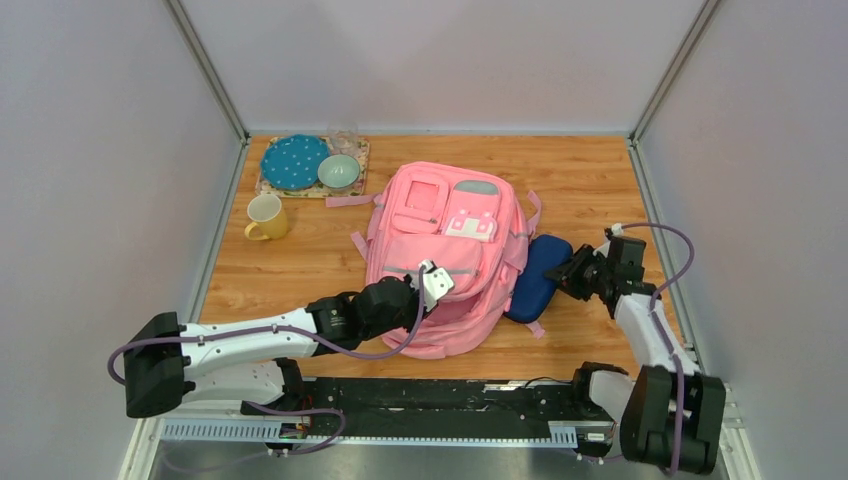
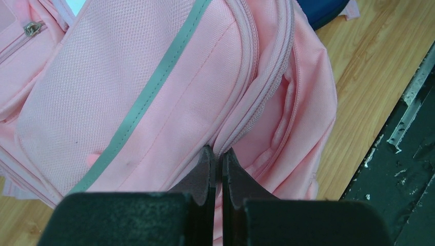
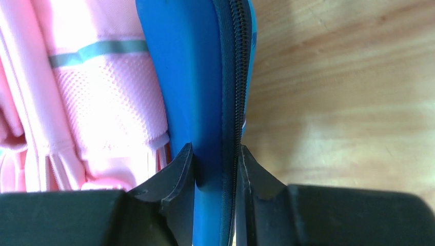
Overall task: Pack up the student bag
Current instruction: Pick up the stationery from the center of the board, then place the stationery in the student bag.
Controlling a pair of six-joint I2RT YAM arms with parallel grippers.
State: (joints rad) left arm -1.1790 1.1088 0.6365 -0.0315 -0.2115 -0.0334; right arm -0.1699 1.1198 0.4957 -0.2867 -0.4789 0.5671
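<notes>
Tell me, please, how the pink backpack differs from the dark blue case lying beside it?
The pink backpack is far larger than the dark blue case. The backpack is woven fabric with grey strips; the case looks smooth, with a dark zip. The right gripper clamps the case's edge; the left gripper is shut at the backpack's zip seam. Both lie on the wooden table, touching.

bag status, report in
Left gripper shut at zip of bag. Right gripper shut on case, beside bag. Zip looks open.

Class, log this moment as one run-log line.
left gripper: shut, tips at student bag zip | right gripper: closed on blue case
</notes>
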